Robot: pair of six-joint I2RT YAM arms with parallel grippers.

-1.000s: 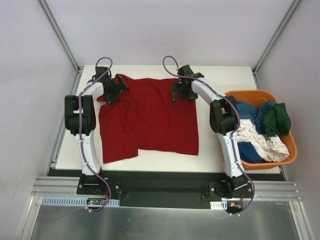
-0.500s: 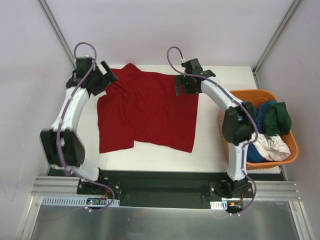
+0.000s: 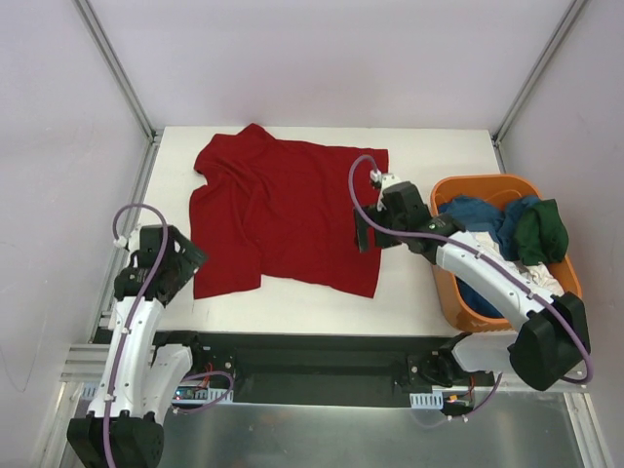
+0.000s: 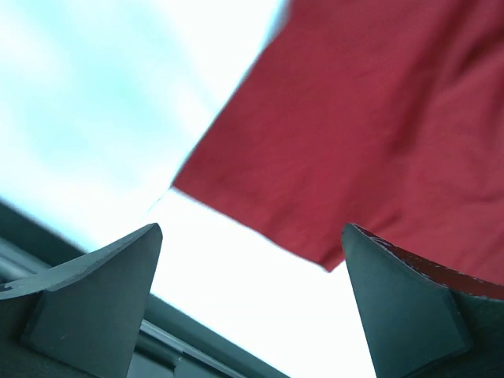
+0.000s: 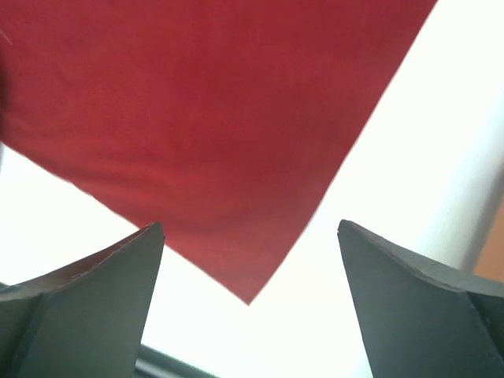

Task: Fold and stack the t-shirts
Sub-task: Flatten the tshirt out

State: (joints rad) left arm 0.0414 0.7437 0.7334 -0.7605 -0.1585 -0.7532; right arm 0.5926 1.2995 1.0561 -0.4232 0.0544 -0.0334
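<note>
The dark red t-shirt (image 3: 288,210) lies spread flat on the white table (image 3: 429,156), collar end at the far side, with a fold along its left part. My left gripper (image 3: 187,259) is open and empty, just left of the shirt's near left corner, which shows in the left wrist view (image 4: 346,157). My right gripper (image 3: 363,234) is open and empty over the shirt's right edge, above its near right corner (image 5: 205,142). In both wrist views (image 4: 252,303) (image 5: 250,303) the jaws stand wide apart with nothing between them.
An orange plastic basket (image 3: 487,181) stands at the table's right edge. It holds a blue shirt (image 3: 478,214), a dark green shirt (image 3: 541,234) and a white shirt (image 3: 522,283). The table's near edge and a metal rail run just in front of the shirt.
Both grippers let go of the shirt's far corners and drew back toward me, to its near corners. The shirt now lies spread, shifted toward the far edge.
</note>
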